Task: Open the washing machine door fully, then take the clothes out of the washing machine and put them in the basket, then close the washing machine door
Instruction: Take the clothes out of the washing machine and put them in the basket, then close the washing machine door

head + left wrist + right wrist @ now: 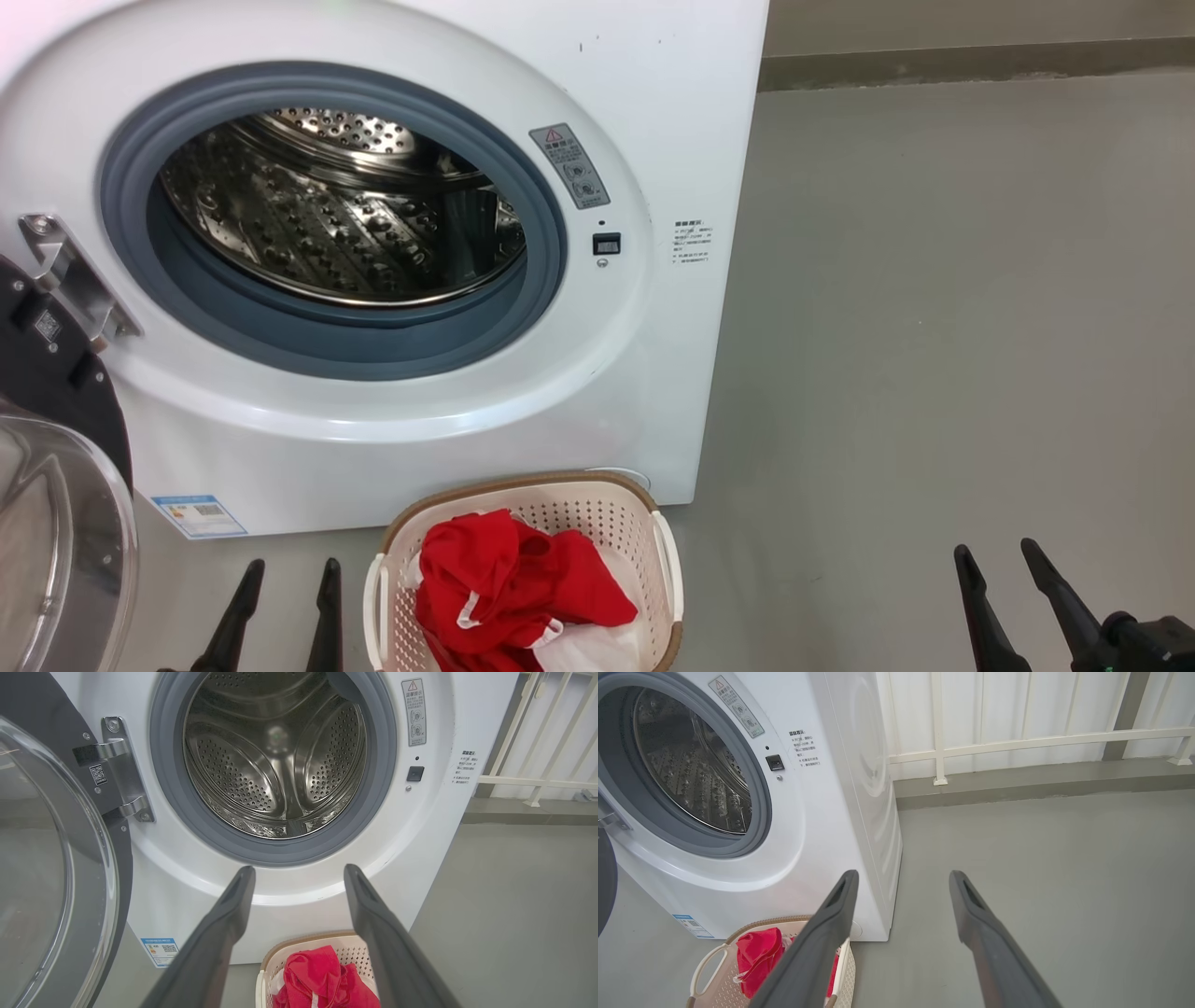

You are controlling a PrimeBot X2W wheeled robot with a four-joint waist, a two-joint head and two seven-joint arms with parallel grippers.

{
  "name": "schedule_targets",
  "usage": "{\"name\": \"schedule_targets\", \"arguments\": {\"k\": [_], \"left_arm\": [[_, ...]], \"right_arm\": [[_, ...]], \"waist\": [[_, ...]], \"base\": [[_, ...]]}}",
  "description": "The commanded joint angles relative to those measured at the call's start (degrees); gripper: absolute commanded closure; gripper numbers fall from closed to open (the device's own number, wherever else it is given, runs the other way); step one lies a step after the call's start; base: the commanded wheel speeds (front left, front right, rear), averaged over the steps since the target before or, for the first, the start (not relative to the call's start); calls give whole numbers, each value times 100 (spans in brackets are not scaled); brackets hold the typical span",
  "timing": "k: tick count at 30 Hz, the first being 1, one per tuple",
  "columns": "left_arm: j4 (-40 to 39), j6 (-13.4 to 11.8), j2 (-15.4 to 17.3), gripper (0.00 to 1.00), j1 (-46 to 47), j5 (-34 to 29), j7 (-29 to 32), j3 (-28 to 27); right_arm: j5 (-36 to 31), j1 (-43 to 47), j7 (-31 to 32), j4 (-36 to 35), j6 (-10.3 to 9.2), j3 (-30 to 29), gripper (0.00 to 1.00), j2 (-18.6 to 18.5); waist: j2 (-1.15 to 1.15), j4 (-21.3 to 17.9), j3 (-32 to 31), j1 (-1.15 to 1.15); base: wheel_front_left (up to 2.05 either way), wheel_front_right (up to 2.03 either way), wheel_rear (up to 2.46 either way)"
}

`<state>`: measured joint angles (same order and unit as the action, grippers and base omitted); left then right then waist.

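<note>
The left gripper [292, 567] has its two dark fingers spread wide and there is nothing between them. In the left wrist view the fingers point toward the lower front of the washing machine [653, 121], below the round opening. The right gripper [995, 549] is also spread wide and holds nothing. It hangs over the bare grey floor [934, 327], well apart from the machine, to the right of it. Between the two grippers, but nearer to the left one, the basket [607, 527] stands on the floor just beside the bottom front edge of the machine, close to its lower right corner. I cannot tell if the far rim touches the white panel. The clothes [523, 583] lie inside the basket as a crumpled red heap with some white trim and a white piece at the near side. They rise a little over the rim. The washing machine door [56, 504] stands swung open to the left of the machine and hangs on a metal hinge [75, 275]. Its clear glass bowl bulges toward the camera. Inside the grey rubber ring [327, 345] the perforated steel drum [345, 215] shows only bare metal. A blue sticker [199, 515] sits at the lower left corner of the front panel. A grey warning label [569, 166] is at the right of the opening. In the right wrist view a white railing [1017, 742] runs along the far edge of the floor.
</note>
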<state>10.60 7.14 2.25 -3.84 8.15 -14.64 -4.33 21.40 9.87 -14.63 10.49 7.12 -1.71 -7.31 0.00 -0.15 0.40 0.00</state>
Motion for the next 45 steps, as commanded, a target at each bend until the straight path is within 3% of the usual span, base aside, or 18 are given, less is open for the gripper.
{"name": "schedule_targets", "arguments": {"k": [1, 33, 45], "left_arm": [[-208, -20, 63, 0, 27, 9, -36, -213], [-243, -63, 63, 0, 74, -22, -36, -148], [-276, -54, 63, 0, 88, -11, -36, -107]], "right_arm": [[22, -28, -37, -150, 36, 52, 0, -145], [-5, -40, -37, -183, 36, 16, 0, -76], [-11, -35, -37, -186, 36, 6, 0, -62]], "waist": [[0, -1, 0, 0], [0, -19, 64, 0], [0, 15, 59, 0]], "base": [[0, 0, 0], [-1, 1, 0], [-88, 88, 0]]}}
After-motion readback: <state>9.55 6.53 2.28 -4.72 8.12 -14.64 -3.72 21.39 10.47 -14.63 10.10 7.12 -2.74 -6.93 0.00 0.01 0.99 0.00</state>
